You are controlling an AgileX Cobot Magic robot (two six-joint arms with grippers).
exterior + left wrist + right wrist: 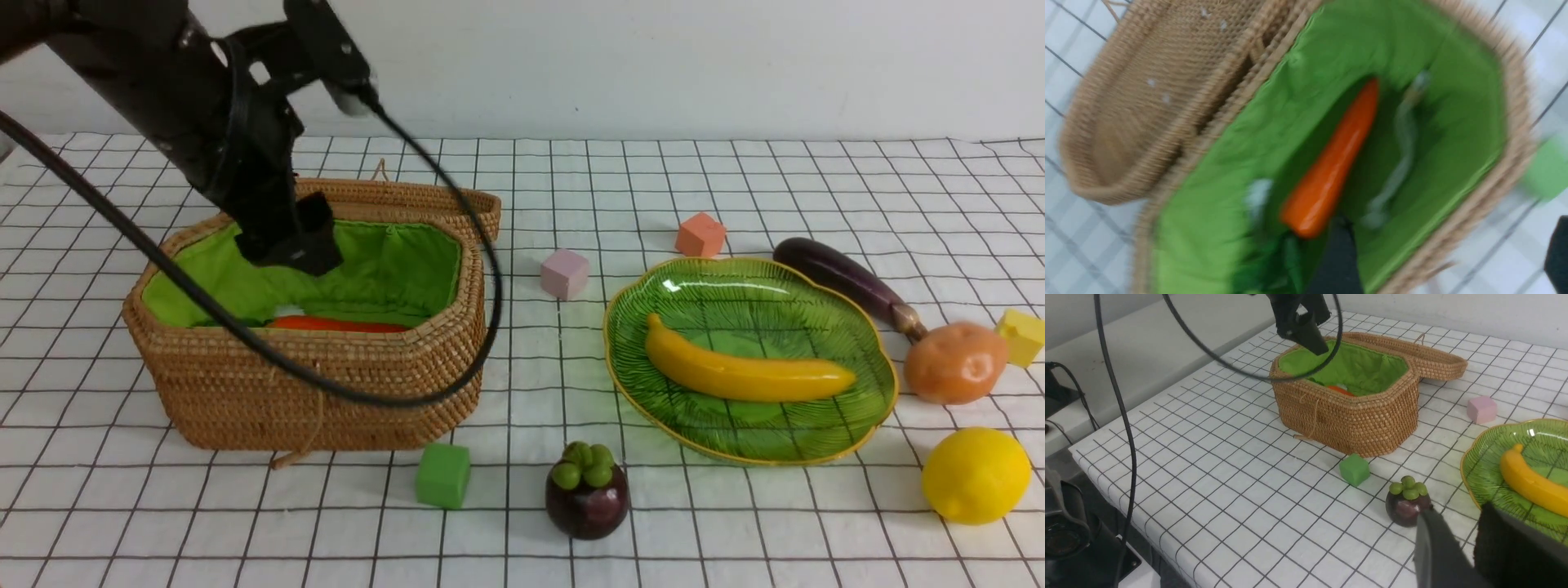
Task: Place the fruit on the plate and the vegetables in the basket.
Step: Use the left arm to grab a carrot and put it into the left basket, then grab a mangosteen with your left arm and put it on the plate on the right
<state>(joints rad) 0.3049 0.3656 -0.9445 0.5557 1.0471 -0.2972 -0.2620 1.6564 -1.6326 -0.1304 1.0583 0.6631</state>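
You have a desk (98, 506) under white, black-gridded cloth (735, 180) against a plain pale wall (653, 65): carrot (339, 324) in the basket (326, 384), banana (747, 371) on the plate (735, 282), eggplant (841, 278), potato (955, 363) and lemon (976, 475) right of it, mangosteen (588, 494) in front, left claw (292, 243) spread empty over the basket, right claw (1468, 543) slightly parted, empty.

Banana (747, 371) on plate (735, 302), carrot (339, 324) in open basket (326, 376).
Around the plate: basket at 9 o'clock, upright mangosteen (587, 494) at 8, lemon (976, 475) at 4, potato (955, 363) at 3, eggplant (841, 278) at 2.

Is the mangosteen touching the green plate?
Apart. The front view shows bare tablecloth between the mangosteen and the plate rim.
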